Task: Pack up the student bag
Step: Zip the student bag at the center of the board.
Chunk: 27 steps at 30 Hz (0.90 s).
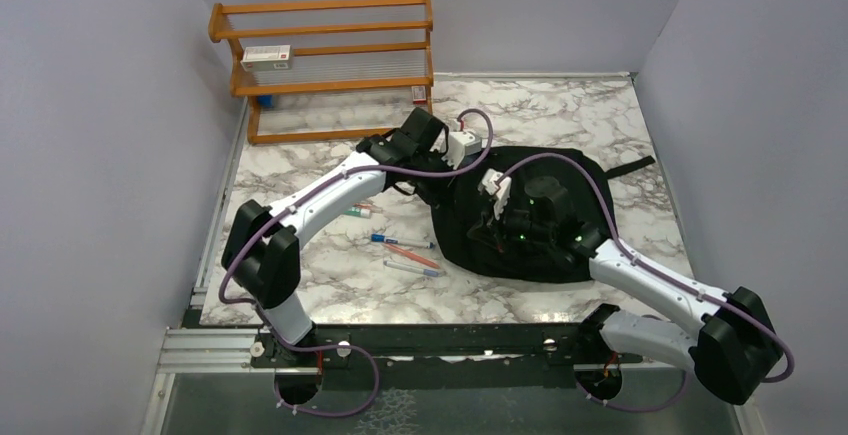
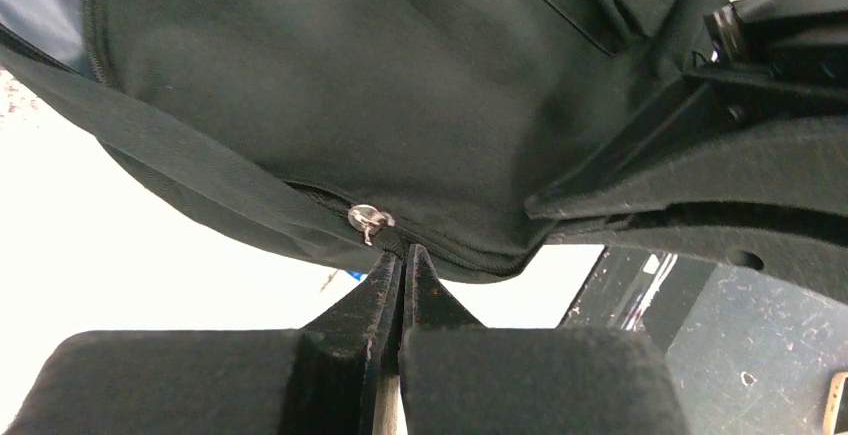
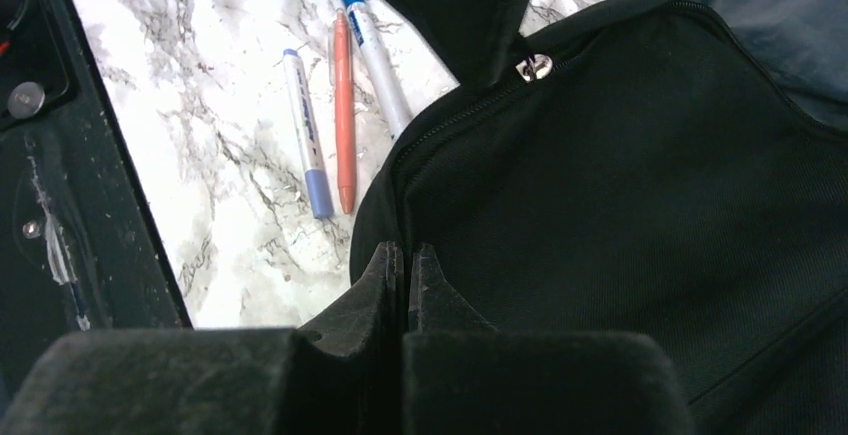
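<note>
Student bag [image 1: 465,240], blk fabric, rounded, lying flat, silver zip pull [image 3: 535,67]

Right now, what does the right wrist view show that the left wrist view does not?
Only the right wrist view: three pens on the marble table, one orange, two white and blue. Both: the two grippers, shut, the left one's tips at the zipper edge of the bag, the black bag and a metal zipper pull.
</note>
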{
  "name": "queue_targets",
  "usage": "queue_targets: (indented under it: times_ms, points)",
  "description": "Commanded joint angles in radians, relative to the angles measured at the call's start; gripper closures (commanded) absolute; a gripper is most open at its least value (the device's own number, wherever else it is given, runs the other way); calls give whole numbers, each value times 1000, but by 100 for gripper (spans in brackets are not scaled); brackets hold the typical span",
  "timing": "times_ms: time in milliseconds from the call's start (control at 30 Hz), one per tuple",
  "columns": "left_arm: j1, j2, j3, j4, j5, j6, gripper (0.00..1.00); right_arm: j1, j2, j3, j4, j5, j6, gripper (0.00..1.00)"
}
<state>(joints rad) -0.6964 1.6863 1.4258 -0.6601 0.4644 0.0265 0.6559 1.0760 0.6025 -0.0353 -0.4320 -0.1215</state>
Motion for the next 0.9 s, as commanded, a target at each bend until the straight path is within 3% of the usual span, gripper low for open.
queue_targets:
  times_ms: [0, 200, 333, 467, 633, 733, 867]
  points:
    - [-52, -73, -48, 31, 67, -22, 100, 8, -45, -29, 99, 44, 27, 99]
    - [-63, -130, -166, 71, 15, -70, 100, 8, -57, -17, 37, -105, 12, 91]
    - [-63, -168, -254, 145, 3, -101, 100, 9, -83, -20, 5, -127, 43, 72]
    - [-62, -175, -332, 189, -85, -140, 100, 8, -166, -19, 20, 10, 110, 62]
    - [-47, -206, -438, 292, -144, -222, 100, 8, -216, 24, -54, 329, 250, 58]
    - [-40, -230, -496, 357, -161, -271, 100, 8, -152, 79, -122, 525, 387, 58]
    - [-34, -239, -534, 399, -181, -310, 100, 8, -6, 150, -141, 554, 552, 54]
